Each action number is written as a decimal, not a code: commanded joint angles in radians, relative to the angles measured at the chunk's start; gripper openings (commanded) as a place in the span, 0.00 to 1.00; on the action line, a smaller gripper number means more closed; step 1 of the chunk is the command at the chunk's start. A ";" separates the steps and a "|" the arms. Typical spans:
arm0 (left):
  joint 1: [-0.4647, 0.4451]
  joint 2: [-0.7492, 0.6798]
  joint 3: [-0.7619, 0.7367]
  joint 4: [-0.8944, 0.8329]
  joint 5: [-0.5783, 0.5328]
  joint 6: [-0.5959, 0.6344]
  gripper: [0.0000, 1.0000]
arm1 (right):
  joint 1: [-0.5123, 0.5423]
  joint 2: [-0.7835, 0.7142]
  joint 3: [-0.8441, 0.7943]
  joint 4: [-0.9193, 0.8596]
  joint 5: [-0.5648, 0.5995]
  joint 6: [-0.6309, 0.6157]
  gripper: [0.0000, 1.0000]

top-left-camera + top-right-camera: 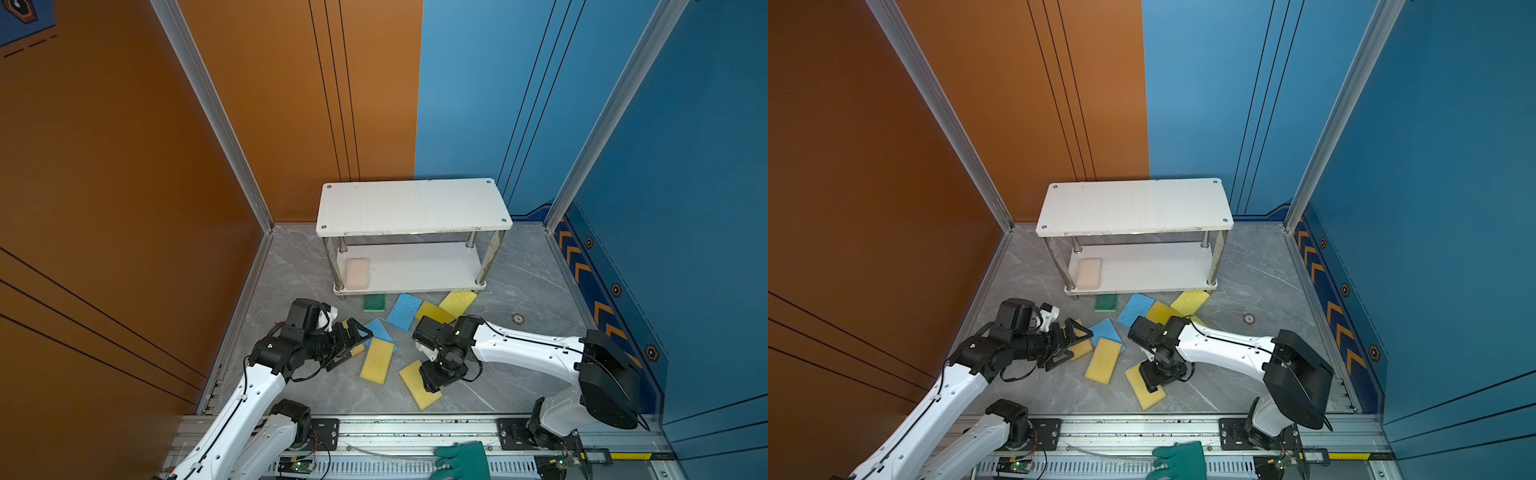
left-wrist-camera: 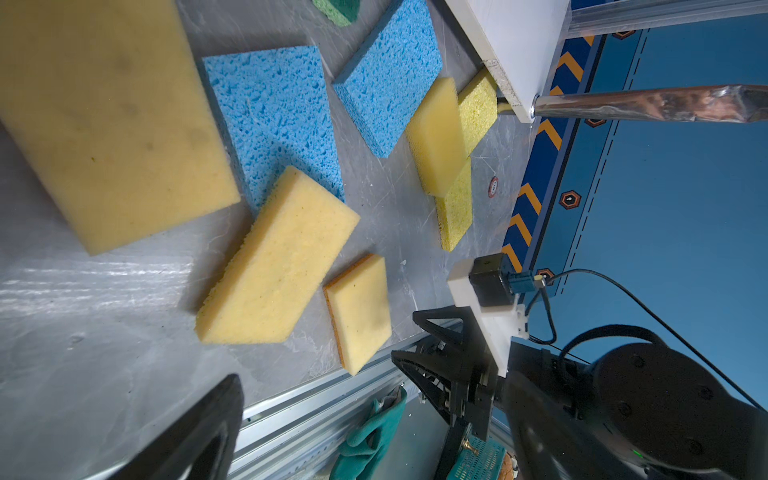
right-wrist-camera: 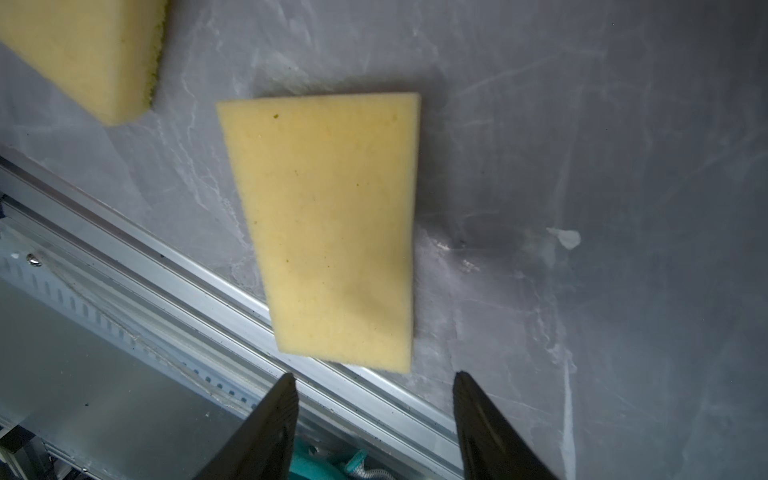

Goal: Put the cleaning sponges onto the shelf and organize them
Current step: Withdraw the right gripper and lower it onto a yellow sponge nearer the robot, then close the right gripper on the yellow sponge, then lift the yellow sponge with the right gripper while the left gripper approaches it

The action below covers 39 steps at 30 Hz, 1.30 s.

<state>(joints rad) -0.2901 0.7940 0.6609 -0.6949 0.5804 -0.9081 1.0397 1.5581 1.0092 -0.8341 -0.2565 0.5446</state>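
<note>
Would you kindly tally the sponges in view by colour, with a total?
Yellow sponges: 6
Light blue sponges: 2
Dark green sponge: 1
Pink-beige sponge: 1
Total: 10

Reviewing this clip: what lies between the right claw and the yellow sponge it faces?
Nothing lies there. In the right wrist view the right claw, jaws open, points at the near end of the yellow sponge, with no object in the gap.
</note>
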 commanded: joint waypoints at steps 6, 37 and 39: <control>-0.010 -0.008 -0.011 0.014 -0.023 -0.014 0.98 | -0.001 0.084 -0.036 0.129 0.007 -0.021 0.56; -0.050 0.006 -0.035 0.231 0.003 -0.093 0.98 | -0.121 -0.207 -0.140 0.162 -0.013 0.087 0.00; -0.072 0.004 -0.059 0.340 0.023 -0.135 0.98 | -0.159 -0.253 -0.125 0.162 -0.039 0.108 0.00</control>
<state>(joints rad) -0.3370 0.8059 0.6350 -0.5095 0.5697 -0.9855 0.9173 1.3609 0.8703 -0.6456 -0.2733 0.6044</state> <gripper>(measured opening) 0.979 0.067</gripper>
